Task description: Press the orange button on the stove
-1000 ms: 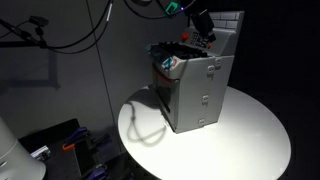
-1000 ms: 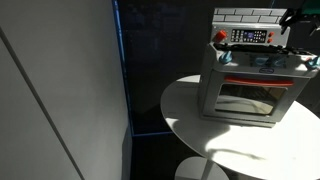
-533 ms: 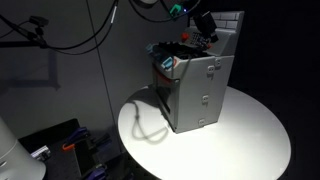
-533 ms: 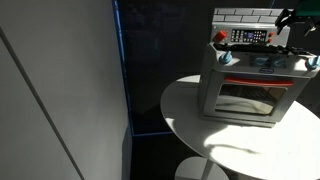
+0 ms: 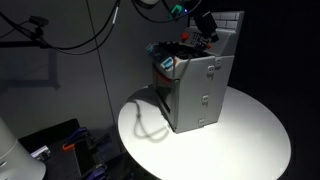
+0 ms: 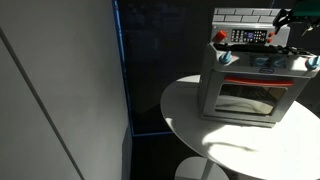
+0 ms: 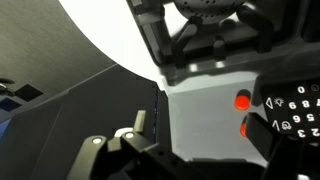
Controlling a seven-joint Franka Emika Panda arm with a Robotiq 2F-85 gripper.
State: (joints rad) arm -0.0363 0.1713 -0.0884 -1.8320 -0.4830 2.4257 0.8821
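at the very bottom of the wrist view, a pale finger (image 7: 125, 148) on the left and a dark finger (image 7: 288, 150) on the right. state of the gripper (image 5: 208, 34): spread.

just beyond the fingers, the pale face of the stove (image 7: 200, 115), seen upside down. on that face, an upper orange-red button (image 7: 242, 100) and a lower orange-red button (image 7: 246, 127), one close above the other, both just left of a dark keypad (image 7: 296, 108) with white digits. contact between fingers and either button: cannot tell. further up the view, a black burner (image 7: 212, 14) on the cooktop, then the white table (image 7: 95, 30) at upper left.

in both exterior views, stove upright on the round table.

in an exterior view, grey side panel (image 5: 205, 95) with latches turned to the camera. gripper poised over the top rear of the stove, close in front of the tiled back wall (image 5: 231, 22).

in an exterior view, oven door (image 6: 248, 97) with dark window facing the camera, and a red knob (image 6: 221, 37) at the left end of the control strip. gripper (image 6: 290, 20) above the stove's rear corner, at the picture's edge.

beside the table, a tall grey partition (image 6: 60, 90). furthest back, black cables (image 5: 70, 35) hanging against a grey wall.
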